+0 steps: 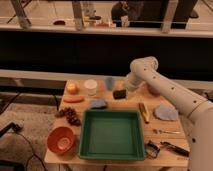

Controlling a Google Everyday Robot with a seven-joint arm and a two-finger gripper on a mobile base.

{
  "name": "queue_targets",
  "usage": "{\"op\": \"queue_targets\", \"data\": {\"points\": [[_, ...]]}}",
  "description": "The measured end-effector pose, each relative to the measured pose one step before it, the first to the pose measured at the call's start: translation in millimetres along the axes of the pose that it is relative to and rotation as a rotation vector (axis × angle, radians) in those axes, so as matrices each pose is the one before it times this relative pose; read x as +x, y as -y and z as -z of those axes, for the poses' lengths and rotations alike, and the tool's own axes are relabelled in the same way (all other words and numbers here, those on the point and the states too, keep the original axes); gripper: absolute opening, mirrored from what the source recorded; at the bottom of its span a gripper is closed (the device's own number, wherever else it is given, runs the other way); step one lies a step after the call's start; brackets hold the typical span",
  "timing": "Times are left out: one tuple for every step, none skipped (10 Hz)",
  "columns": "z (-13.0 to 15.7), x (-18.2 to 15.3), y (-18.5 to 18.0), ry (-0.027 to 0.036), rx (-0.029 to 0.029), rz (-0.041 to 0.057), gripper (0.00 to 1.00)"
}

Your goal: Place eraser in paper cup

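Note:
The eraser [120,94] is a small dark block at the back middle of the wooden table [165,122]. My gripper [123,90] reaches in from the right and is shut on the eraser, holding it well above the tabletop. A white paper cup [90,87] stands upright to the left of it. A blue-grey cup [109,83] stands between the white cup and the gripper, just left of the eraser.
A green tray [112,148] fills the front middle. A rumpled blue-grey cloth [98,104], a carrot [73,99], an orange fruit [72,88], grapes [70,116] and an orange bowl [62,139] lie left. A yellowish stick [144,112], a second cloth [166,112] and tools [162,148] lie right.

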Motion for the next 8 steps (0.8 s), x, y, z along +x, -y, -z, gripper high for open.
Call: {"op": "queue_targets", "data": {"points": [[0.52,-10.18,3.22,0.00932,0.00474,0.02634,0.00],[-0.80,-9.72,3.10,0.01062,0.00505,0.02435,0.00],[1.84,-5.98,2.10,0.00606,0.00731,0.01996,0.00],[1.82,-4.40,1.83,0.00629,0.00735,0.01590,0.00],[0.38,-4.10,1.94,0.00365,0.00521,0.01517,0.00],[-0.19,-3.26,2.96,0.00066,0.00377,0.01221,0.00],[-0.89,-2.35,2.34,0.00154,0.00126,0.00736,0.00],[0.13,-2.42,3.69,0.00398,0.00251,0.01163,0.03]]}}
